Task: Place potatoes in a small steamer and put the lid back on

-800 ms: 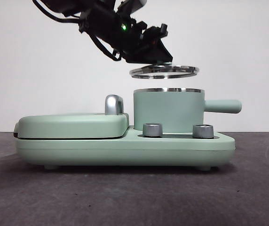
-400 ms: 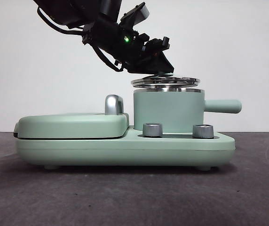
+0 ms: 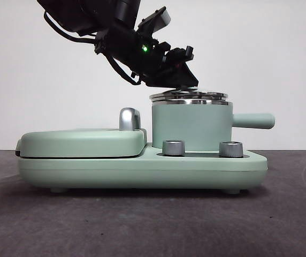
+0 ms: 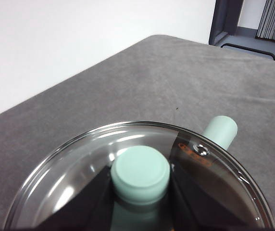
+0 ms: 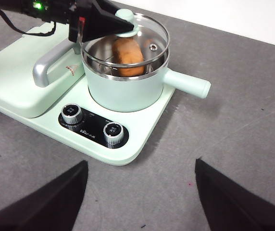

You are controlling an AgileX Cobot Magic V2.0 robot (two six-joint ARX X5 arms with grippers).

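The small steamer (image 3: pixel 190 128) stands on the right half of a mint-green cooker base, its side handle (image 3: pixel 253 121) pointing right. Through the glass in the right wrist view, the orange-brown potato (image 5: pixel 128 55) lies inside the steamer (image 5: pixel 123 89). The lid (image 3: pixel 189 96) sits on the steel rim, almost level. My left gripper (image 3: pixel 182 80) reaches down from the upper left and is shut on the lid's green knob (image 4: pixel 140 171), one jaw on each side. My right gripper (image 5: pixel 140 192) hovers open above the table in front of the cooker, holding nothing.
The cooker base (image 3: pixel 142 166) carries a flat lidded griddle (image 3: pixel 81 142) on its left with a steel handle (image 3: pixel 129 119). Two steel dials (image 3: pixel 174 148) (image 3: pixel 231 149) sit on the front of the base below the steamer. Grey table surface (image 5: pixel 233 139) surrounds the cooker.
The left gripper has lowered the lid from well above the steamer down onto its rim. The steamer and cooker have not moved.
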